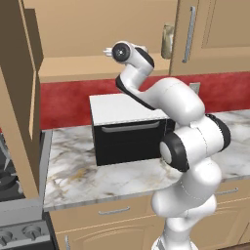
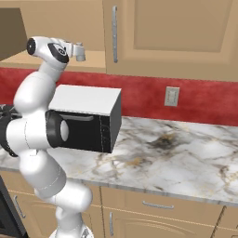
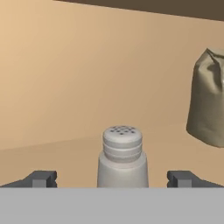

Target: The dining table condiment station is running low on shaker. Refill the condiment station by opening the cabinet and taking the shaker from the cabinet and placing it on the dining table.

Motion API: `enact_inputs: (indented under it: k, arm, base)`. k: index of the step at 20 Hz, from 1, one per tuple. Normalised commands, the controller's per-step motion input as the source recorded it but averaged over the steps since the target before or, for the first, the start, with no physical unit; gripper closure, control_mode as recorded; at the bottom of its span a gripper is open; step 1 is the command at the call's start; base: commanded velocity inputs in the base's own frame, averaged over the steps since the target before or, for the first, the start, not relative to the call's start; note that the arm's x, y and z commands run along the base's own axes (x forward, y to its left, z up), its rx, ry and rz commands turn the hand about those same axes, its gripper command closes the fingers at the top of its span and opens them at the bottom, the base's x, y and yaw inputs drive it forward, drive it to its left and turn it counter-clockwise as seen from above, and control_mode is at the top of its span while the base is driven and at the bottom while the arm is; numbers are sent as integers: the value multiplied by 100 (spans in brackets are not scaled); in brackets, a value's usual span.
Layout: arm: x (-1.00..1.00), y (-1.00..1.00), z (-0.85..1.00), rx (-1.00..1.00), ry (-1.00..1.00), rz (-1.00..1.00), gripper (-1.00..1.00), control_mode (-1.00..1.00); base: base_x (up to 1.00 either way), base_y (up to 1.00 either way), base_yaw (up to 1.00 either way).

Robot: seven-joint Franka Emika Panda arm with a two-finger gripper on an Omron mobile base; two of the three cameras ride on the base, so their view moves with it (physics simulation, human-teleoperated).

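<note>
Reaching into the open cabinet [image 1: 97,34], the claw [image 3: 112,179] stands wide open, its left fingertip [image 3: 41,178] clear of the shaker [image 3: 122,157]. That shaker stands upright on the cabinet shelf, centred between the tips and untouched. Further right sits a crumpled olive bag [image 3: 208,103], near but apart. Below, an oven [image 1: 129,129] rests on the marble bench [image 1: 73,171]. Closing off-centre or too high on the cap could likely tip the shaker or knock it into the bag.
</note>
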Motion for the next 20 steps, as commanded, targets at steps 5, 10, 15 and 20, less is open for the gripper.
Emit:
enact_inputs:
  k: [5,10,15,20]
  arm:
    - [10,-5,0,0,0,0,-100,-100]
    - [7,-4,0,0,0,0,-100,-100]
    - [6,-10,-1,0,0,0,-100,-100]
    - [7,-9,-5,0,0,0,-100,-100]
  base:
    - [0,0,0]
    - [0,0,0]
    - [0,0,0]
    - [0,0,0]
